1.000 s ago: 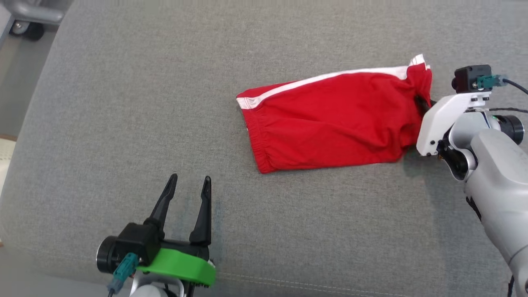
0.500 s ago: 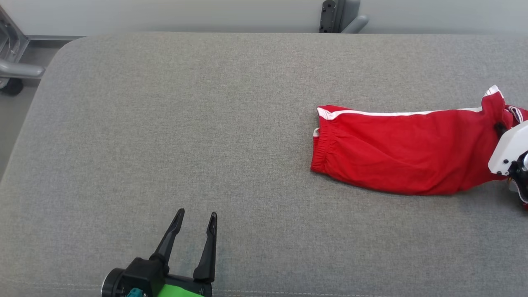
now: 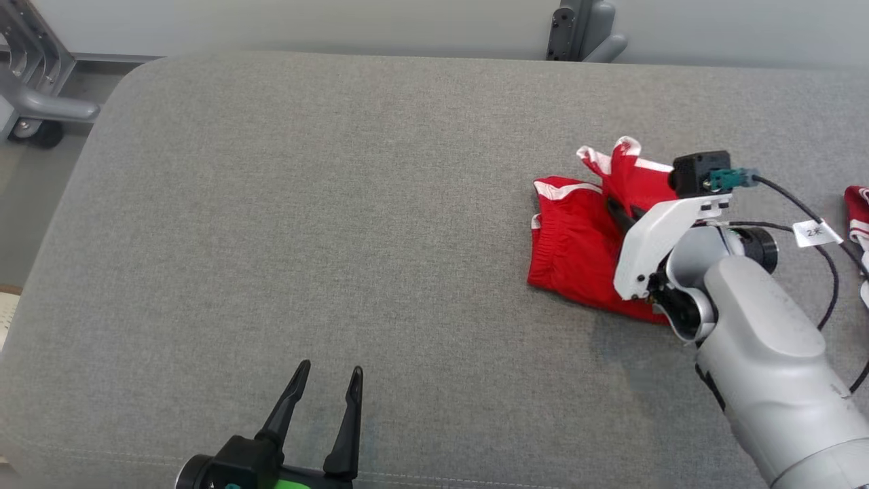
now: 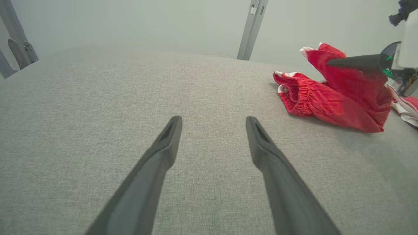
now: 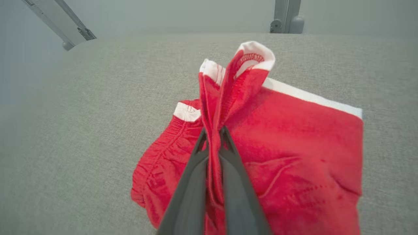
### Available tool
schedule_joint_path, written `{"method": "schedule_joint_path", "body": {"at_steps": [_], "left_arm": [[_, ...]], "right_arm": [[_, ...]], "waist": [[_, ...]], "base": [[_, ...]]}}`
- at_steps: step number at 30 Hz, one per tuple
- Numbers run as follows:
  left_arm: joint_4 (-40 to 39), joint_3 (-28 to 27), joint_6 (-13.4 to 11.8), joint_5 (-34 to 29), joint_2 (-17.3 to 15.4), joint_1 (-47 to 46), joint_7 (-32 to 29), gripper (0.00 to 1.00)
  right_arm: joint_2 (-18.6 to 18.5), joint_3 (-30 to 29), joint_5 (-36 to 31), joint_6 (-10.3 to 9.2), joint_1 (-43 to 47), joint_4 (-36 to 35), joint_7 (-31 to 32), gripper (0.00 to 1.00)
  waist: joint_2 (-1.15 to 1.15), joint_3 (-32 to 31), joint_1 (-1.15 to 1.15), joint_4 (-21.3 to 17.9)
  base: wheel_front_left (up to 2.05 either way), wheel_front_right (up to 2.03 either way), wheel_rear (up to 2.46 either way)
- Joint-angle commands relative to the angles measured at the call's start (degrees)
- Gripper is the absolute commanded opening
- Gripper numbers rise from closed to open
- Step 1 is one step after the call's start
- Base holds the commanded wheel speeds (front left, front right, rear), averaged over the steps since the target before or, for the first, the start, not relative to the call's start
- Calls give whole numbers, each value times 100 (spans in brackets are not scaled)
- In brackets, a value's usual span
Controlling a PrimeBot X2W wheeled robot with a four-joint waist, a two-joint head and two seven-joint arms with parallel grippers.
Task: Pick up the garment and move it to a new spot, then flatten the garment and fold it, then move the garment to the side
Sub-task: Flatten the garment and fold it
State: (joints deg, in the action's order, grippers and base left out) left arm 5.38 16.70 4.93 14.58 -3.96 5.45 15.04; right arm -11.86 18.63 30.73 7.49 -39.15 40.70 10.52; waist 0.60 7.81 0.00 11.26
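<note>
The garment [image 3: 574, 241] is a pair of red shorts with white stripes, lying at the right of the grey cushion [image 3: 339, 204]. My right gripper [image 5: 214, 132] is shut on a pinched fold of its leg hem, which it holds raised over the half that lies flat. The lifted hem [image 4: 321, 54] stands up above the elastic waistband [image 4: 298, 98]. In the head view the right gripper [image 3: 614, 207] is partly hidden by its white wrist mount. My left gripper [image 3: 329, 377] stands open near the cushion's front edge, well left of the garment, with nothing between its fingers [image 4: 166, 137].
Another red and white cloth [image 3: 859, 210] lies at the far right edge, beside a black cable with a white tag [image 3: 813, 232]. Grey metal frame parts [image 3: 41, 102] stand beyond the cushion's back left corner, and a post [image 3: 577, 30] rises behind its back edge.
The right gripper has carried the held hem leftward over the garment, so the shorts, stretched long before, are now doubled over. The head camera has shifted. The left gripper has stayed open.
</note>
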Motion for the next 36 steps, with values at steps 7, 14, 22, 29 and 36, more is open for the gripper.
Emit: {"method": "schedule_joint_path", "body": {"at_steps": [7, 14, 22, 29, 36], "left_arm": [[254, -47, 156, -136, 85, -167, 15, 100], [327, -1, 177, -147, 97, -206, 14, 100], [334, -63, 144, -50, 102, -53, 14, 100], [271, -106, 78, -26, 101, 113, 15, 100], [130, -171, 33, -4, 101, 142, 14, 100]], "right_arm": [[775, -179, -899, -2, -150, 759, -125, 0], [882, -300, -1263, -2, -390, 1327, -595, 100], [882, 342, -801, -2, -409, 1040, -1015, 100], [765, 241, -637, -3, -282, 394, -1393, 100], [63, -547, -976, -1, 209, -140, -1550, 0]], "waist": [[-60, 127, 0, 125], [-60, 119, 0, 79], [-60, 10, 0, -101], [-60, -167, 0, -315], [-60, -114, 0, -420]], "base": [[0, 0, 0], [0, 0, 0], [0, 0, 0], [0, 0, 0], [0, 0, 0]]}}
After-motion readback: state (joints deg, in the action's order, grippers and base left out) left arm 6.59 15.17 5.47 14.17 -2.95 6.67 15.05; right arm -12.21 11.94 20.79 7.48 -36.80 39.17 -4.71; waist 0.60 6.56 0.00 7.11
